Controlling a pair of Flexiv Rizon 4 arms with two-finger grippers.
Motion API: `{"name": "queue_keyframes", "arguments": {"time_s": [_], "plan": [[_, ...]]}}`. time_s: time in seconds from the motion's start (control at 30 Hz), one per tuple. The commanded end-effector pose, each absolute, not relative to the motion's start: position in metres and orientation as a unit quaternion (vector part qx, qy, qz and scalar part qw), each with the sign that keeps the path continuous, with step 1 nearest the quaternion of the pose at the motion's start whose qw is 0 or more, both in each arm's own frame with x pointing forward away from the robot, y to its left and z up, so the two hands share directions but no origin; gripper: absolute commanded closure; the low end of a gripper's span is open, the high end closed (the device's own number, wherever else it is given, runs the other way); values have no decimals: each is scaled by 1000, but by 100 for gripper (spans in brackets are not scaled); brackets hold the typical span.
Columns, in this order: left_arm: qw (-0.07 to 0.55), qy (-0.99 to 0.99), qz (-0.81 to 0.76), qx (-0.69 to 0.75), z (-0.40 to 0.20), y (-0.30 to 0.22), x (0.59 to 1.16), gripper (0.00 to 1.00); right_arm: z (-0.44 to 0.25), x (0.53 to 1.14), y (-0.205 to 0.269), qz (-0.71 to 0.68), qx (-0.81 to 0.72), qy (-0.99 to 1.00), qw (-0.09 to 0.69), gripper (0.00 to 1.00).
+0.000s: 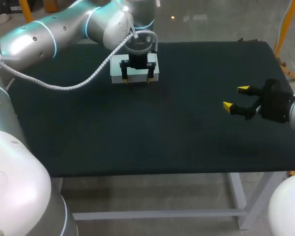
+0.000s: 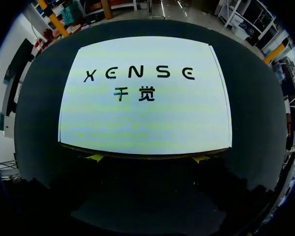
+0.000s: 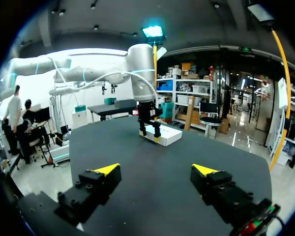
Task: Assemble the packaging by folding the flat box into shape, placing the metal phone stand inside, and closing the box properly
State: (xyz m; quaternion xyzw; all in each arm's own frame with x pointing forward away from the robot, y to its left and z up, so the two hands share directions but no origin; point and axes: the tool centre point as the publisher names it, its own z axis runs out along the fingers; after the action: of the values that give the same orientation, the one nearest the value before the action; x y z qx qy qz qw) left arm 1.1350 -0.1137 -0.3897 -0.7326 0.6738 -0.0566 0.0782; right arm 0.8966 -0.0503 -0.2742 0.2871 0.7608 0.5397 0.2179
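I am moving my left claw [image 2: 148, 158], spread wide and empty, at the edge of the white printed cardboard box [image 2: 145, 113] on the black surface [image 1: 162, 128], meaning to press both tips evenly, my right claw [image 1: 234, 97] hovering open, empty, well beside that box.

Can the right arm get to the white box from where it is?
Probably yes. Only bare table lies between the open right gripper and the white box. But the left gripper is down at the box's front side, so that side isn't free.

Black-topped table [image 1: 177, 128] on pale metal legs; white box [image 1: 116, 69] lying flat, upper middle of frame.
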Motion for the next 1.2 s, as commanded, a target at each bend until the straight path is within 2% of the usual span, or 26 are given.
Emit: {"name": "queue_keyframes", "arguments": {"time_s": [0.03,0.53,0.73,1.0,1.2], "plan": [[55,676,-38,-734,-394,-111,1157,0,-275,896,-51,542,286,759,219,0],[35,693,-63,-718,-390,-101,1195,0,-275,896,-51,542,286,759,219,0],[37,710,-92,-697,-377,-98,1167,0,-275,896,-51,542,286,759,219,0],[78,751,-189,-628,-346,-88,1091,0,-275,896,-51,542,286,759,219,0],[82,767,-258,-582,-332,-74,1038,0,-275,896,-51,542,286,759,219,0]]}}
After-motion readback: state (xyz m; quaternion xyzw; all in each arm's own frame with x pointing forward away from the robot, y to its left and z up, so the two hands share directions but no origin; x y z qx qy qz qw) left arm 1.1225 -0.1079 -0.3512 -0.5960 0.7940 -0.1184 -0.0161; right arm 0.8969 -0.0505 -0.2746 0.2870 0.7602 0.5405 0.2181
